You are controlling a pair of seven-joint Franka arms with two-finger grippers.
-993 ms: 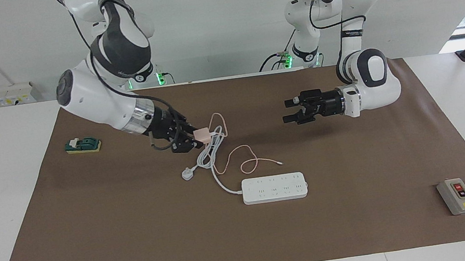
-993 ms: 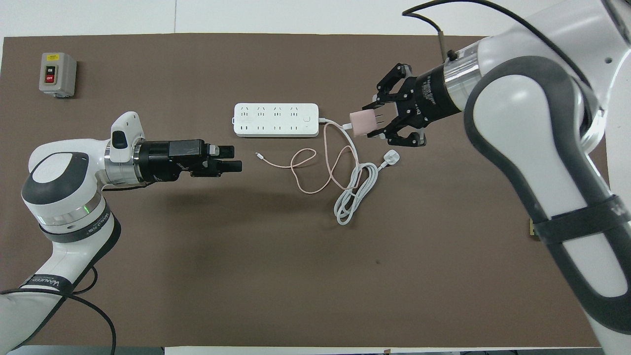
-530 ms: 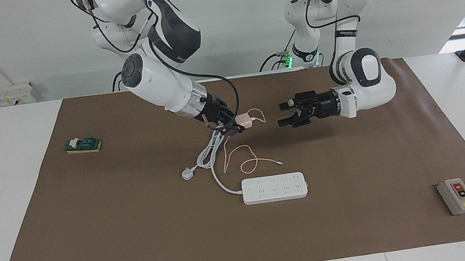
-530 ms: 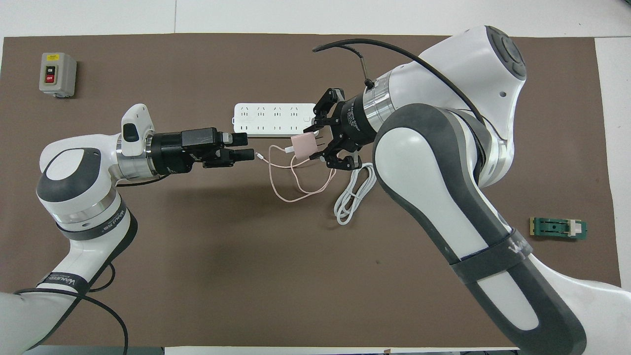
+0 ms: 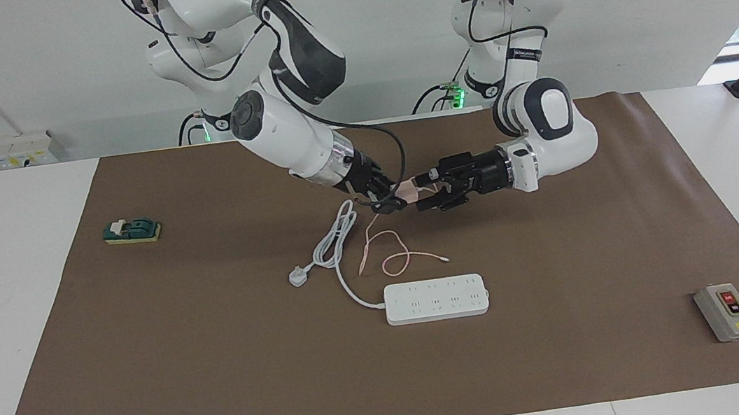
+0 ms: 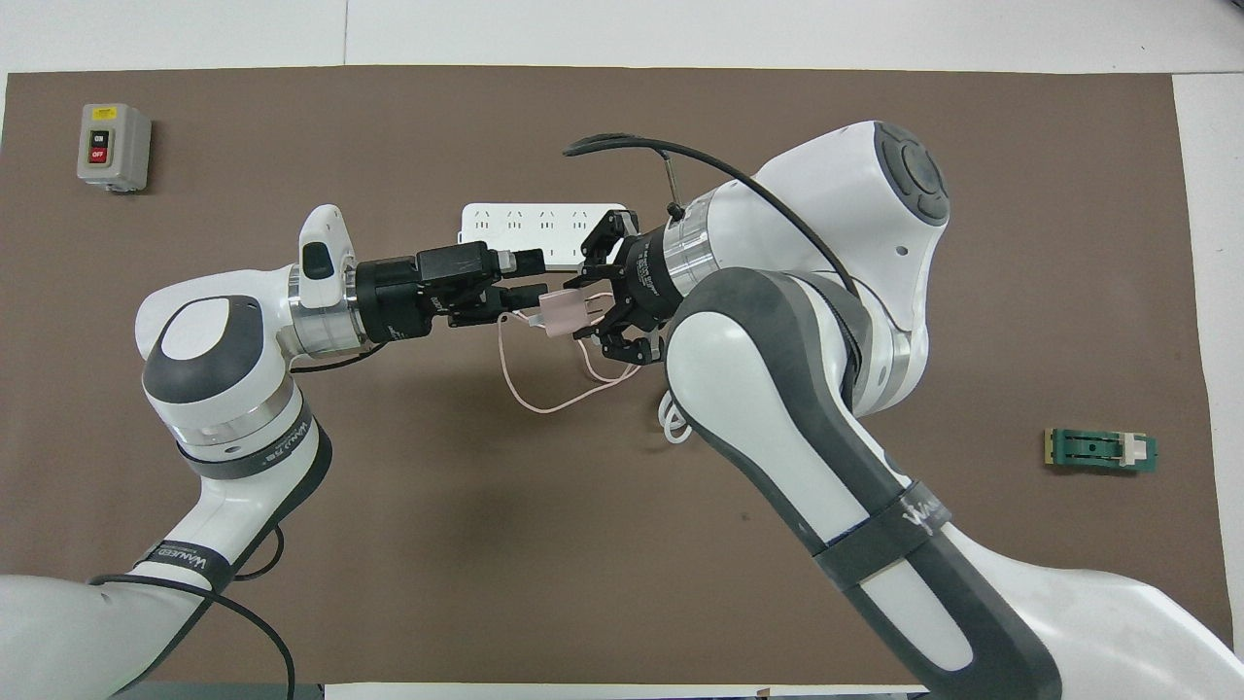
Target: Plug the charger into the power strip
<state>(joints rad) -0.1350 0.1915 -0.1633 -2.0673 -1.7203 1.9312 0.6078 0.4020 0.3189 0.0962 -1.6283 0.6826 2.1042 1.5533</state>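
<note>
My right gripper [image 5: 392,200] [image 6: 586,313] is shut on the pale pink charger [image 5: 408,192] [image 6: 561,313] and holds it in the air over the mat, on the robots' side of the power strip [image 5: 436,299] [image 6: 530,230]. The charger's thin pink cable [image 5: 391,258] [image 6: 533,393] hangs down and loops on the mat. My left gripper [image 5: 421,192] [image 6: 535,277] is open, and its fingertips reach the charger from the left arm's end of the table. I cannot tell whether they touch it. The white strip lies flat with its sockets up.
The strip's thick white cord [image 5: 334,243] with a three-pin plug [image 5: 297,276] lies coiled toward the right arm's end. A grey switch box [image 5: 728,311] [image 6: 114,146] sits at the left arm's end, and a green block [image 5: 131,230] [image 6: 1100,450] at the right arm's end.
The right gripper carried the charger toward the table's middle, dragging its cable along. The left gripper advanced to meet it and stayed open.
</note>
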